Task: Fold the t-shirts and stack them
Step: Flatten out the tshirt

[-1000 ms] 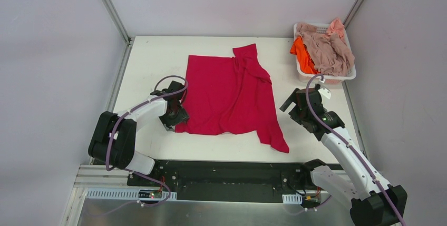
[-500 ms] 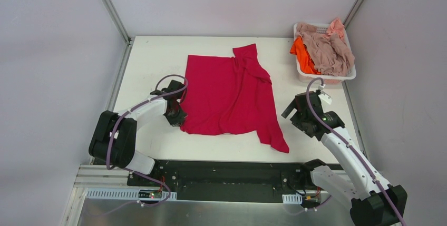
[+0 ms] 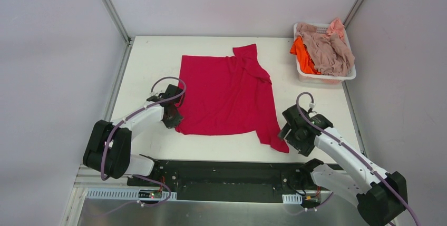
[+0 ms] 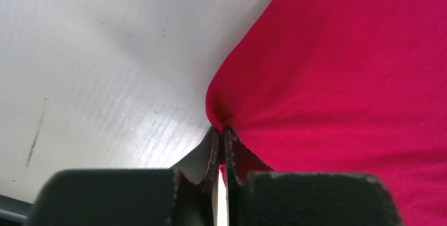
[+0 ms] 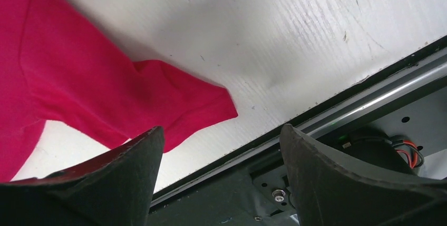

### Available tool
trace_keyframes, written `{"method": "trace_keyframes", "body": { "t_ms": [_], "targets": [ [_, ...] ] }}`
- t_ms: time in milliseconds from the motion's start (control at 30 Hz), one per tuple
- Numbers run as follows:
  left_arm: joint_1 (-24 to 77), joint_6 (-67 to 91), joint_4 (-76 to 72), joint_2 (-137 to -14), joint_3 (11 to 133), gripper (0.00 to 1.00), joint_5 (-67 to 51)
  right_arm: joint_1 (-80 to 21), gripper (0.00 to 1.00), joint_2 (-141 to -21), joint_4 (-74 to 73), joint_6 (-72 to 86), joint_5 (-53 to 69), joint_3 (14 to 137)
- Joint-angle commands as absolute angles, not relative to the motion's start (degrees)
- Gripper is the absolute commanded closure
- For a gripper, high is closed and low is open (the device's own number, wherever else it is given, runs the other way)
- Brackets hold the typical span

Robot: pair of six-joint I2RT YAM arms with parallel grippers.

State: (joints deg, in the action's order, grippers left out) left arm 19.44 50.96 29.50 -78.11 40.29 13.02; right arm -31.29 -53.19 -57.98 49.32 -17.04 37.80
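Observation:
A crimson red t-shirt (image 3: 226,91) lies spread on the white table, one sleeve (image 3: 277,139) trailing toward the near edge. My left gripper (image 3: 176,119) is shut on the shirt's near left corner (image 4: 219,111), and the cloth bunches at its tips. My right gripper (image 3: 287,131) hangs open just right of the sleeve's tip (image 5: 211,105), nothing between its fingers (image 5: 142,157). An orange t-shirt (image 3: 302,53) and pinkish-beige t-shirts (image 3: 327,47) are heaped in the basket.
The white plastic basket (image 3: 322,78) stands at the table's far right corner. The table's near edge and a black metal rail (image 5: 337,110) run just below the right gripper. Grey walls enclose the table on three sides.
The left gripper closed on the shirt's near left corner and pulled that edge slightly leftward. The right arm swung down toward the near edge, next to the sleeve, its jaws narrowing a little.

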Motion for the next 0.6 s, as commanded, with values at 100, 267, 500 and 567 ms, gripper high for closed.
{"method": "trace_keyframes", "body": {
  "t_ms": [100,267,500,567],
  "targets": [
    [19.34,49.04,31.9,-78.45,40.92,1.0,17.01,-31.69,0.19,-57.03,-55.18,53.38,-14.38,34.82],
    [19.34,48.82,32.08,-79.03,41.55,1.0,17.44,-33.12,0.24,-61.02,-50.05,52.48,-11.63,34.0],
    [19.32,48.58,32.25,-79.27,42.11,1.0,17.24,-33.57,0.28,-66.42,-44.42,51.3,-14.08,33.3],
    [19.34,48.44,32.28,-79.28,42.19,1.0,17.27,-33.71,0.31,-67.3,-44.04,50.6,-15.42,33.6]
  ]
}}
